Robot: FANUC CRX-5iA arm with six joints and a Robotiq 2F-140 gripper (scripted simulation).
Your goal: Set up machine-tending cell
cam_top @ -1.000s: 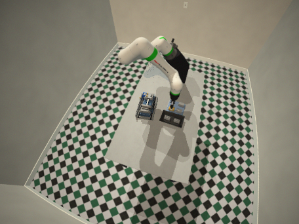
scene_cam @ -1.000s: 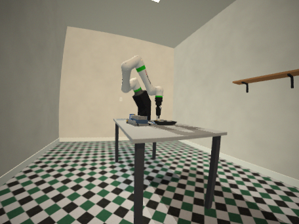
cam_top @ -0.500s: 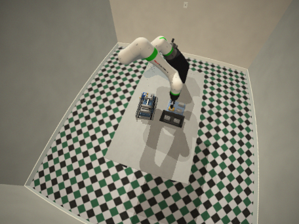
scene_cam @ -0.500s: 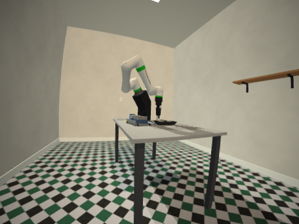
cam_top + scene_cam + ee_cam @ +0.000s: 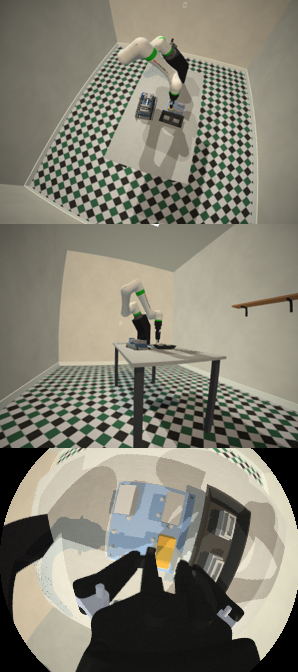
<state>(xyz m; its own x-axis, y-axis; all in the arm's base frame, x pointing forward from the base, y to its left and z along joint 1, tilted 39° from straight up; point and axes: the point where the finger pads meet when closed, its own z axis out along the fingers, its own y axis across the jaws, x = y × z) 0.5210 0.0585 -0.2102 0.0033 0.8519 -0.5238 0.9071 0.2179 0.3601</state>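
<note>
my claw (image 5: 164, 572) is open around a brass block (image 5: 164, 552), in the middle of the wrist frame. under it lies the blue plate (image 5: 133, 518), a little up and left of center. the black tray (image 5: 220, 531) lies just beside the plate, to the right, with two pale parts inside. in the top view my claw (image 5: 172, 98) hangs over the blue plate (image 5: 179, 106) near the center of the frame, the tray (image 5: 170, 118) just below it, and the vise (image 5: 146, 105) stands apart to the left on the counter (image 5: 157, 154).
</note>
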